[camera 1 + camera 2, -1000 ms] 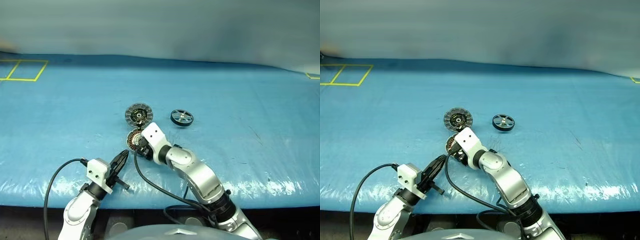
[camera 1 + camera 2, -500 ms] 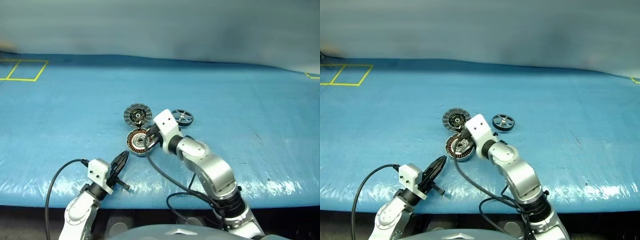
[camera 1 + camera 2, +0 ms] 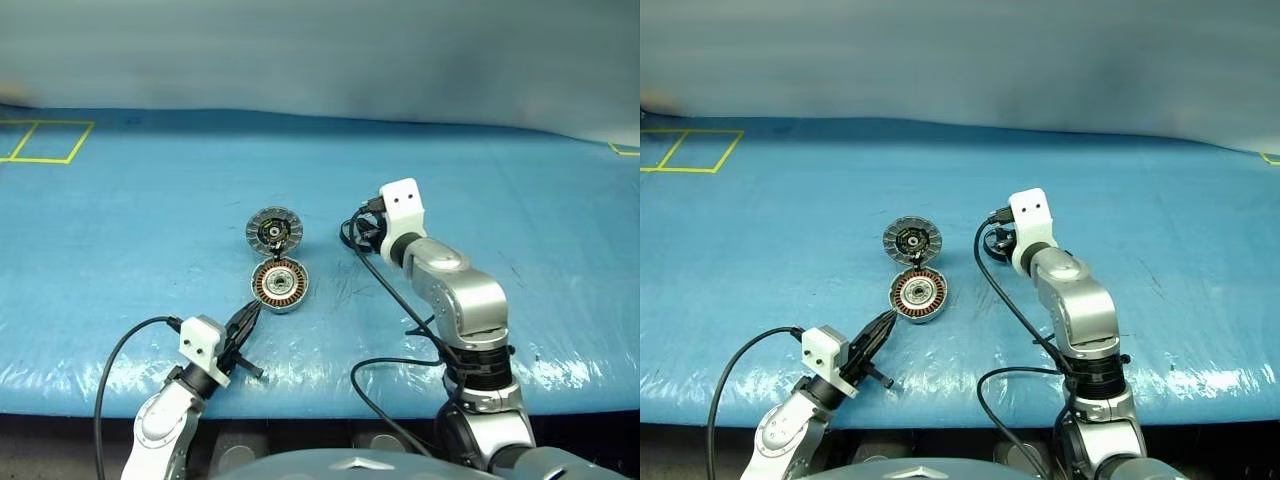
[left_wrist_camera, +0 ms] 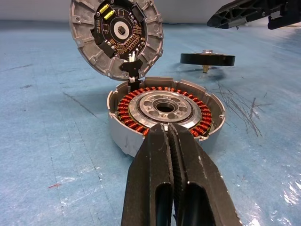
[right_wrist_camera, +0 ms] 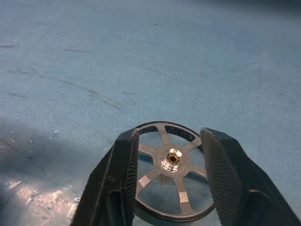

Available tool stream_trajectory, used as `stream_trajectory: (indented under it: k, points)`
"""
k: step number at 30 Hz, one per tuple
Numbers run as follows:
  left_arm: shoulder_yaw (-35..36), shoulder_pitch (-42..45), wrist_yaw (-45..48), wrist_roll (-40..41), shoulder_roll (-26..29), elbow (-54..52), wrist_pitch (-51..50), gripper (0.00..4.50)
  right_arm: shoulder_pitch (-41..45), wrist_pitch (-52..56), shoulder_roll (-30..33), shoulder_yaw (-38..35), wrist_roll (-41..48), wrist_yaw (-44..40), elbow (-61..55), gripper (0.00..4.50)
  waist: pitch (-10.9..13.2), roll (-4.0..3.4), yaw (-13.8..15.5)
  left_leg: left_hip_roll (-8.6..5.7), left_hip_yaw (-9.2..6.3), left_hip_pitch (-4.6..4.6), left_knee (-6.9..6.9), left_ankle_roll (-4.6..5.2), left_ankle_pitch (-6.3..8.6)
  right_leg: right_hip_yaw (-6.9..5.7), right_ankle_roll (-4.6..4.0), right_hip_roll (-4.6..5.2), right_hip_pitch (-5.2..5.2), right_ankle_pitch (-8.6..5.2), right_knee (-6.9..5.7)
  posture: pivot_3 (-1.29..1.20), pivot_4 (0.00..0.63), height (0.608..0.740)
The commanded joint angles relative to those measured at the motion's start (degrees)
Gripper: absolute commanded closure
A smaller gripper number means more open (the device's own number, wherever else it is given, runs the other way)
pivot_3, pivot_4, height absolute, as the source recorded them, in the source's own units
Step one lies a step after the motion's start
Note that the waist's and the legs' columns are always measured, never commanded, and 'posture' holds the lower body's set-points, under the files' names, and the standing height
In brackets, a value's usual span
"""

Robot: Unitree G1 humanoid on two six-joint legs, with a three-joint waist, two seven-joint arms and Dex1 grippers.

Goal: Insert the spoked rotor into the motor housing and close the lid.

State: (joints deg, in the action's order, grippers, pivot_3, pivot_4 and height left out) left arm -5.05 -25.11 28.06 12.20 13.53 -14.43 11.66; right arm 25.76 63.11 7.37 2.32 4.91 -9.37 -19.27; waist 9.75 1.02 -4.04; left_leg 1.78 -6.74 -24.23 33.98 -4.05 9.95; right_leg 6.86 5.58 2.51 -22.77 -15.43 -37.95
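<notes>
The motor housing (image 3: 280,286) sits on the blue worktop (image 3: 150,220), a shallow silver cup with its ring of copper windings open to view around a pale metal hub. All else can be placed from it.

The lid (image 3: 274,229) is just behind the housing, on the far side from the robot. In the left wrist view it stands tilted up at the housing's back edge, dark inner face with yellow-green marks turned toward the camera, and a small dark tab joins the two where they meet.

The spoked rotor (image 5: 171,181) lies flat on the worktop to the right of the housing and a little farther back, clear of both housing and lid. The right hand (image 5: 170,186) hangs over it with its two black fingers spread, one on each side of the rotor's dark rim. Whether the fingers touch the rim cannot be told.

The left hand (image 4: 169,141) is on the near side of the housing, slightly to its left, its fingers pressed together on nothing, the tips pointing at the housing's front wall.
</notes>
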Motion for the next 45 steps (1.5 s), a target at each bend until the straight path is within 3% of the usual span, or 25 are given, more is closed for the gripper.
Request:
stream_trajectory:
  k: [1,8,21,31,34,37,45]
  points:
    - [-0.4,-0.3,-0.4,-0.1,-0.3,-0.7,0.4,4.4,1.6,1.7,1.4,-0.5,0.9,-0.8,-0.4,1.58,0.0,0.0,0.0,0.0,0.0,0.0,0.0,0.0,0.0,0.0,0.0,0.0,0.0,0.0,0.0,0.0,0.15,0.74]
    - [-0.5,-0.1,-0.9,-0.3,-0.3,-0.6,0.2,4.4,3.7,1.7,5.1,1.0,1.9,-4.1,3.7,1.58,0.0,-0.02,-0.1,-0.01,0.0,0.0,0.02,0.0,0.0,0.01,0.0,0.0,0.01,0.0,0.0,0.0,0.15,0.74]
    - [-0.1,-0.2,-1.3,-0.3,-0.1,-1.3,-0.5,4.4,7.6,0.1,6.4,4.1,2.6,-7.6,13.5,1.58,0.0,-0.05,-0.1,-0.01,0.0,-0.01,0.01,0.01,0.0,0.01,0.02,0.0,0.01,0.02,0.01,0.0,0.15,0.74]
    - [-0.2,-0.4,-1.9,-0.3,-0.2,-1.6,-0.7,4.4,5.3,3.1,7.4,5.6,2.5,-7.8,11.5,1.58,0.0,-0.05,-0.1,-0.02,0.0,-0.01,0.01,0.01,0.0,0.01,0.03,0.0,0.01,0.02,0.01,0.0,0.15,0.74]
    - [-0.5,-0.2,-1.9,-0.5,-0.3,-1.5,-0.8,4.4,3.4,4.6,7.9,6.4,2.9,-7.9,8.6,2.2,0.0,-0.04,-0.1,-0.02,0.0,-0.01,0.01,0.01,0.0,0.01,0.03,0.0,0.01,0.01,0.01,0.0,0.15,0.74]
    - [-0.6,0.0,-1.9,-0.5,-0.3,-1.4,-0.9,4.4,1.9,5.6,9.0,7.3,2.5,-7.7,5.6,3.16,0.0,-0.02,-0.1,-0.01,0.0,0.0,0.02,0.01,0.0,0.01,0.03,0.0,0.02,0.01,0.02,0.0,0.15,0.74]
    - [-0.6,0.3,-1.7,-0.6,-0.1,-1.2,-0.8,4.4,0.9,7.4,13.3,8.3,3.1,-9.2,-5.7,3.23,0.0,-0.08,0.1,-0.02,0.0,-0.07,0.08,0.01,0.0,0.01,0.03,0.0,-0.01,0.01,0.03,0.0,0.15,0.74]
